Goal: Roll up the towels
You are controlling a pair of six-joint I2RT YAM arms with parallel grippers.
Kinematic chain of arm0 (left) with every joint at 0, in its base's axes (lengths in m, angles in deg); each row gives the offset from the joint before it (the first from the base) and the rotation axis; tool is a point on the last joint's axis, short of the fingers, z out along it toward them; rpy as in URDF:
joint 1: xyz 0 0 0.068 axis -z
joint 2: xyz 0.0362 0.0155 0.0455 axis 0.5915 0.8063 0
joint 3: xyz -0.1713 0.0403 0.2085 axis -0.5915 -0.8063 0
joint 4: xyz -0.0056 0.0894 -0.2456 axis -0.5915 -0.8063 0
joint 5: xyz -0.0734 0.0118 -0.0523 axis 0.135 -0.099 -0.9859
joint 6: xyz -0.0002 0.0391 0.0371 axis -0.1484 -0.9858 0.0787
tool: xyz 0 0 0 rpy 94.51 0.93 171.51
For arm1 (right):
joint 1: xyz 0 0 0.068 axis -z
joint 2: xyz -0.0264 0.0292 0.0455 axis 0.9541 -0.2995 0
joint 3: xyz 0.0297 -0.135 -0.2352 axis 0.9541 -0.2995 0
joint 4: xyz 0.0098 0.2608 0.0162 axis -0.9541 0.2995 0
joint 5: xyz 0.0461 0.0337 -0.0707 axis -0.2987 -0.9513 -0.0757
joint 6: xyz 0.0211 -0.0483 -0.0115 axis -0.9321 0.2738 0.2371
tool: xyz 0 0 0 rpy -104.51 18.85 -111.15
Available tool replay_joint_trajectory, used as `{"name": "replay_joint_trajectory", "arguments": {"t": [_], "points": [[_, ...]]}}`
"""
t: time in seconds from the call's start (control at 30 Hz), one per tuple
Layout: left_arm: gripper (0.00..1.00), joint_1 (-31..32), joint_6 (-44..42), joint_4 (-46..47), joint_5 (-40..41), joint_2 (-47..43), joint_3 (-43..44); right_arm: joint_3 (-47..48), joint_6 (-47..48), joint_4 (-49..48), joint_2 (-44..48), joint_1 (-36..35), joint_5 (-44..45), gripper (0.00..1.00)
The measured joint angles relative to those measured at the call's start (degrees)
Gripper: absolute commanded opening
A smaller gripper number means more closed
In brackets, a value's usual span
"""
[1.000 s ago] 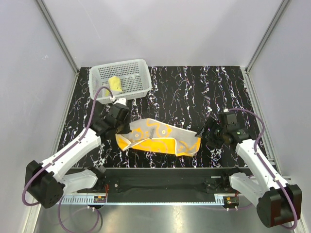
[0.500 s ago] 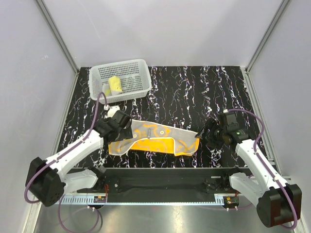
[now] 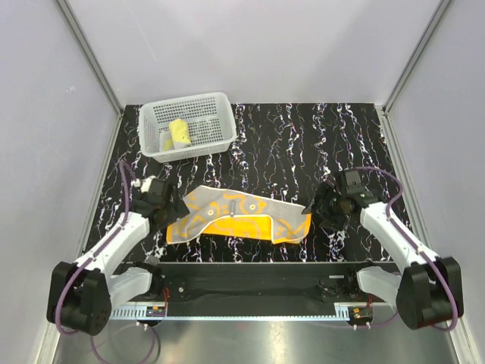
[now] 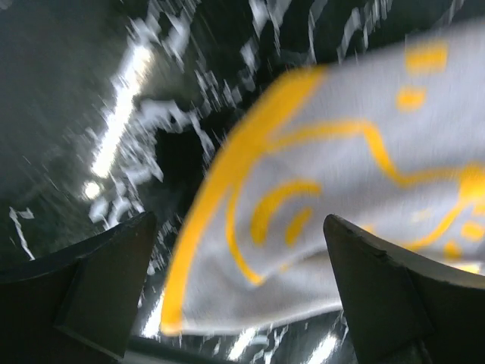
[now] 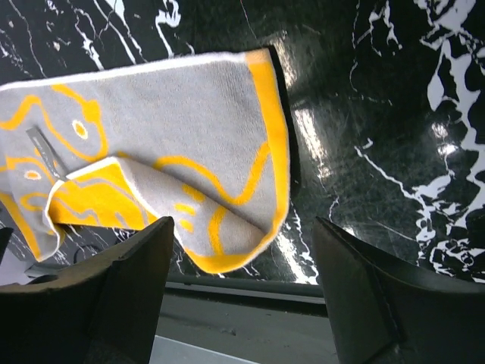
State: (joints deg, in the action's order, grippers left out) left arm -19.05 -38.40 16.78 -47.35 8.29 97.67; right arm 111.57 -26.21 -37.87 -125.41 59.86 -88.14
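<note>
The orange towel (image 3: 239, 216) lies spread near the table's front edge, its pale back with orange marks mostly up and a bright orange fold along its near side. My left gripper (image 3: 171, 209) is open at the towel's left end; in the left wrist view the towel (image 4: 341, 174) lies below and between the spread fingers (image 4: 98, 288), and the gripper (image 4: 241, 303) holds nothing. My right gripper (image 3: 315, 208) is open at the right end, and the towel's (image 5: 174, 129) folded corner sits under the empty gripper (image 5: 244, 280). The pale yellow towel (image 3: 179, 133) lies in the basket.
The white mesh basket (image 3: 221, 105) stands at the back left of the black marbled table. A black rail (image 3: 250, 271) runs along the near edge right below the towel. Grey walls close in the left, right and back sides.
My left gripper has opened, let go of the towel's left end and drawn back to the left. That end now lies flat. The right gripper has barely moved.
</note>
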Motion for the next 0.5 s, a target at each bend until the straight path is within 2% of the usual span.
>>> {"name": "replay_joint_trajectory", "arguments": {"t": [0.13, 0.27, 0.43, 0.5], "points": [[0.96, -9.09, -2.89, 6.12, -3.56, 1.95, 0.07, 1.77, -0.09, -1.97, -5.95, 0.0, 0.7, 0.79], [0.94, -17.68, -3.67, 17.22, -13.66, 6.86, -1.64, 1.09, -1.11, -4.42, -10.43, 0.0, 0.59, 0.79], [0.91, -19.37, -3.67, 30.18, -24.24, 12.57, -3.19, 0.59, -1.9, -6.67, -13.05, 0.0, 0.74, 0.76], [0.86, -19.3, -3.56, 34.77, -28.26, 15.02, -3.34, 0.59, -1.99, -7.74, -14.67, 0.0, 0.81, 0.73]]}}
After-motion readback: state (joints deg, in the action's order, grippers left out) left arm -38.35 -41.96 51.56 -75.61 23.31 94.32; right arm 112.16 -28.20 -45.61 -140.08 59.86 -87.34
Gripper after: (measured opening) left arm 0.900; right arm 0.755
